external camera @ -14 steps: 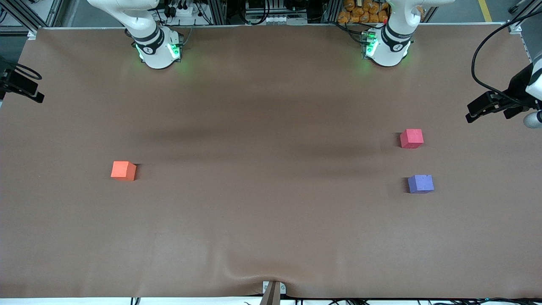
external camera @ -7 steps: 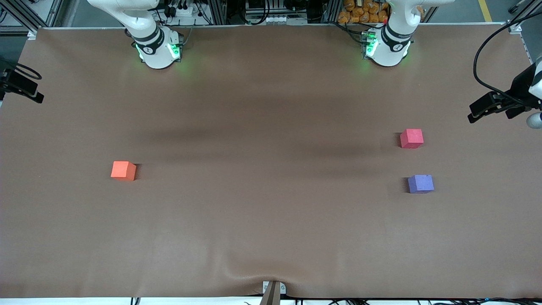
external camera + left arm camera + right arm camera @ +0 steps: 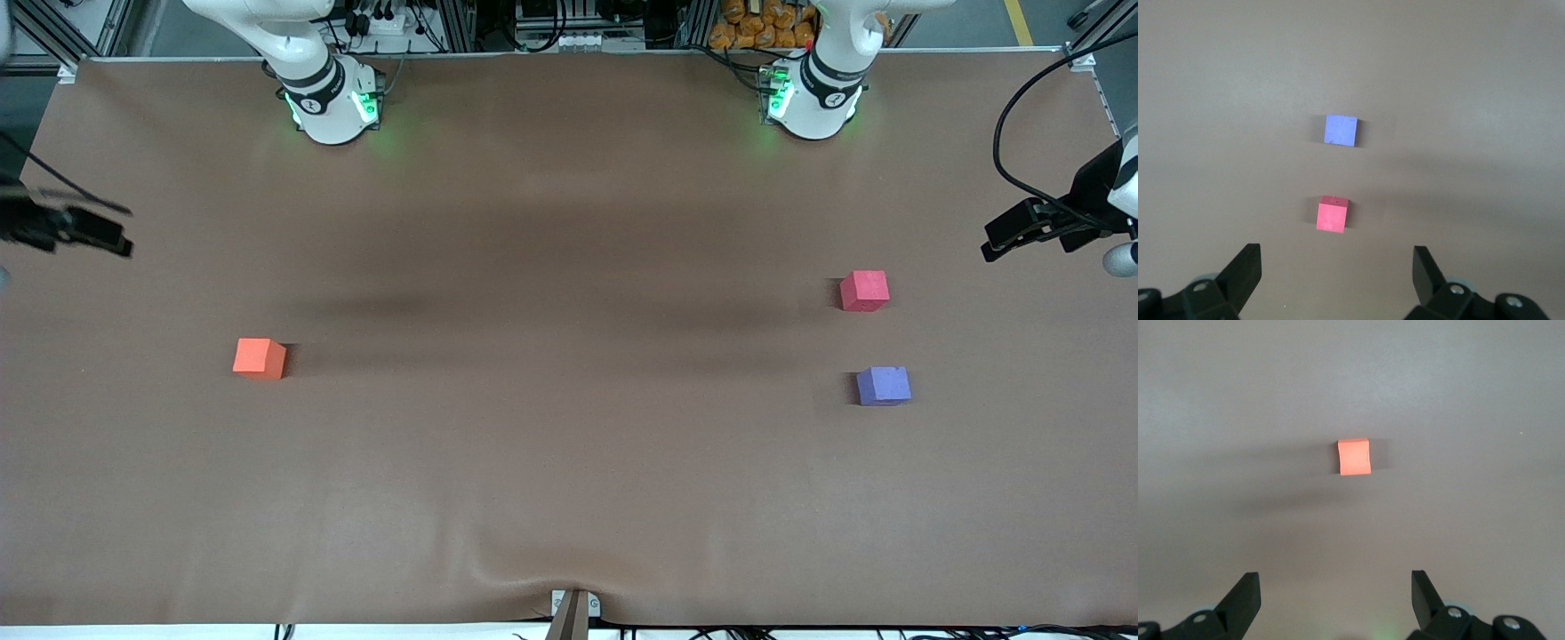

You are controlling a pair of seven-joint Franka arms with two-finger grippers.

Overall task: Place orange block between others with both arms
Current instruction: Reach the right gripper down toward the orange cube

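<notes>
The orange block (image 3: pixel 259 357) (image 3: pixel 1354 457) lies alone toward the right arm's end of the table. The others, a pinkish-red cube (image 3: pixel 864 291) (image 3: pixel 1332 214) and a purple-blue cube (image 3: pixel 884 386) (image 3: pixel 1341 129), sit toward the left arm's end with a gap between them; the purple-blue one is nearer the front camera. My right gripper (image 3: pixel 1335 581) hangs open and empty, high over the table's edge at the right arm's end, its hand (image 3: pixel 76 233) blurred. My left gripper (image 3: pixel 1336 257) is open and empty, raised over the left arm's end, its hand (image 3: pixel 1022 227) beside the two cubes.
The brown table cover (image 3: pixel 569 444) has a wrinkle at its front edge by a small clamp (image 3: pixel 573 609). Both arm bases (image 3: pixel 333 102) (image 3: pixel 813 98) glow green along the back edge. Cables and frames stand off the table.
The right arm's hand has swung in from the table's edge, lower in the front view, toward the orange block. The left hand shifted only slightly. No cube has moved.
</notes>
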